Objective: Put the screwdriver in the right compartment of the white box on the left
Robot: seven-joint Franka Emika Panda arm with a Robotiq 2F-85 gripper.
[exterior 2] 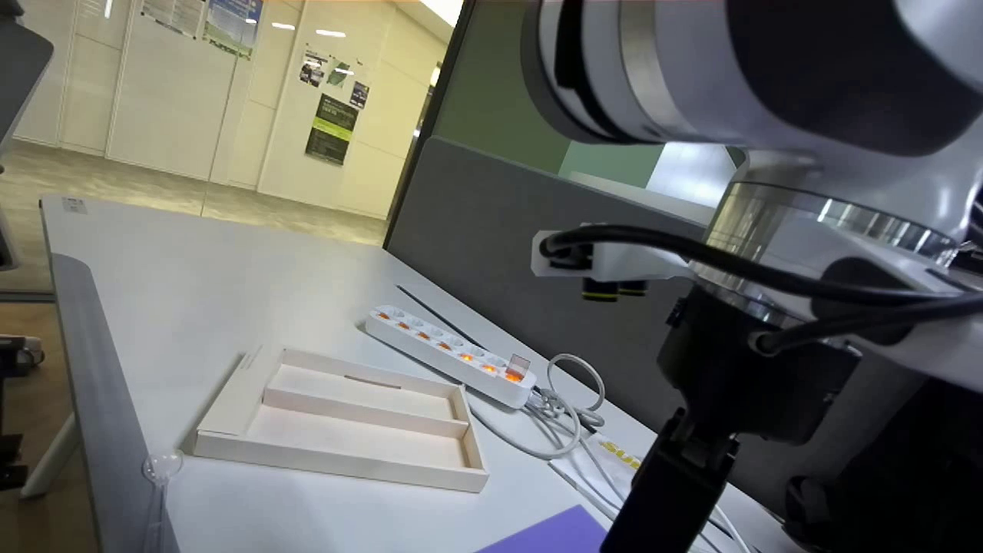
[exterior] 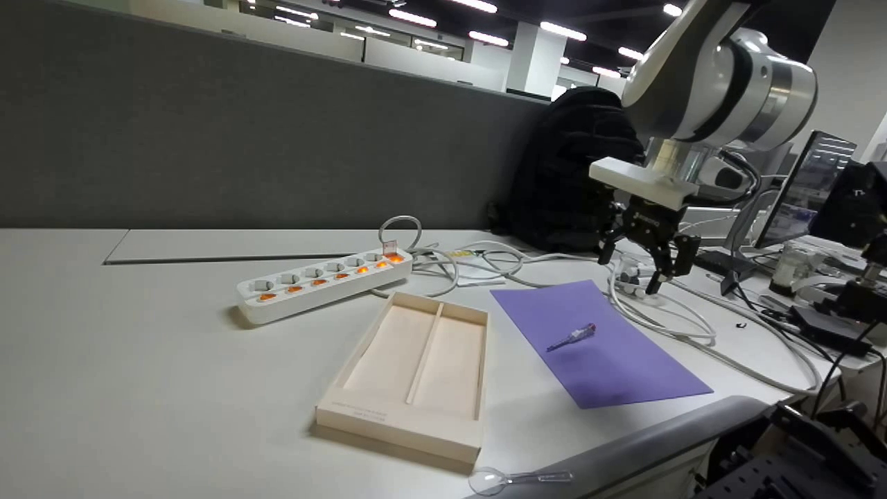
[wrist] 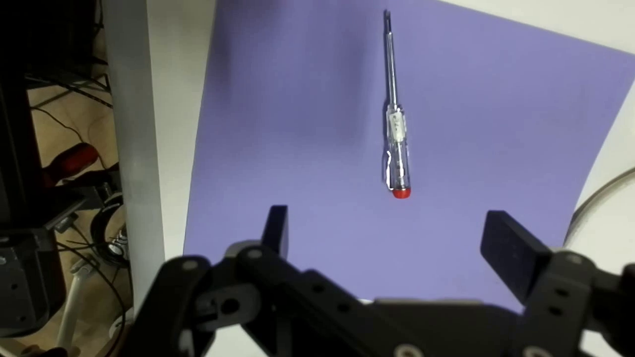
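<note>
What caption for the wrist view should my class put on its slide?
Open claw, with the red-capped screwdriver lying ungrasped on a purple sheet below.

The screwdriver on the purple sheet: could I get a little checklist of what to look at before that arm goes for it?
1. Screwdriver in plain sight on the purple sheet: ok.
2. Tool down at the sheet: not ok; in an exterior view it hangs in the air.
3. Tool open: ok; its fingers stand apart with nothing between them.
4. Screwdriver between the fingers: not ok; in the wrist view it lies ahead of their tips.
5. Tool's exact height above the sheet: cannot tell.
6. Right compartment of the white box uncovered: ok.
</note>
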